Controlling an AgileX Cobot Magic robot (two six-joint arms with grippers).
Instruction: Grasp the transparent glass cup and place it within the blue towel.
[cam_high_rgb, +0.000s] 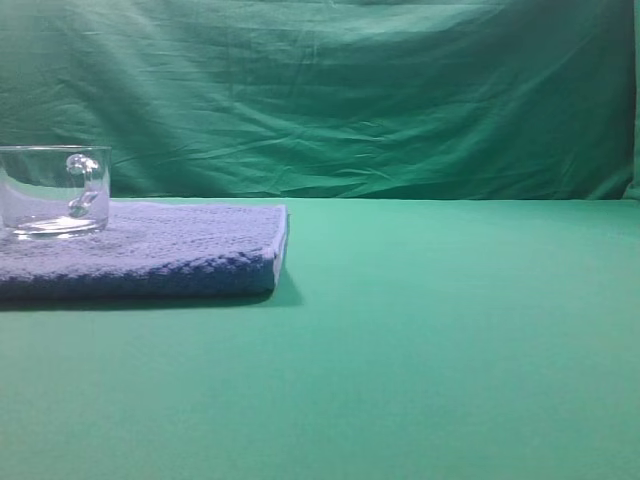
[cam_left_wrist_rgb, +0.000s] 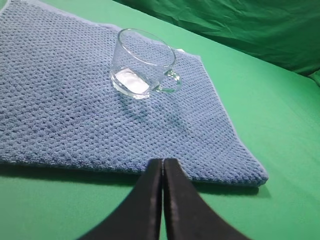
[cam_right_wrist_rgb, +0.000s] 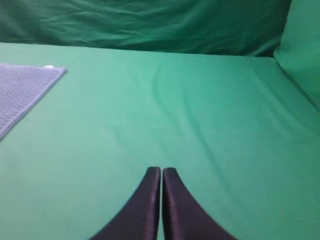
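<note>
The transparent glass cup (cam_high_rgb: 55, 190) stands upright on the blue towel (cam_high_rgb: 180, 255) at the far left of the exterior high view, handle facing the camera. In the left wrist view the cup (cam_left_wrist_rgb: 142, 62) sits on the towel (cam_left_wrist_rgb: 65, 105), handle to the right. My left gripper (cam_left_wrist_rgb: 162, 162) is shut and empty, at the towel's near edge, well short of the cup. My right gripper (cam_right_wrist_rgb: 161, 171) is shut and empty over bare green cloth, with a corner of the towel (cam_right_wrist_rgb: 20, 92) at its far left. Neither gripper shows in the exterior high view.
A green cloth (cam_high_rgb: 450, 340) covers the table and hangs as a backdrop (cam_high_rgb: 330, 90) behind it. The backdrop folds forward at the right edge in the right wrist view (cam_right_wrist_rgb: 300, 55).
</note>
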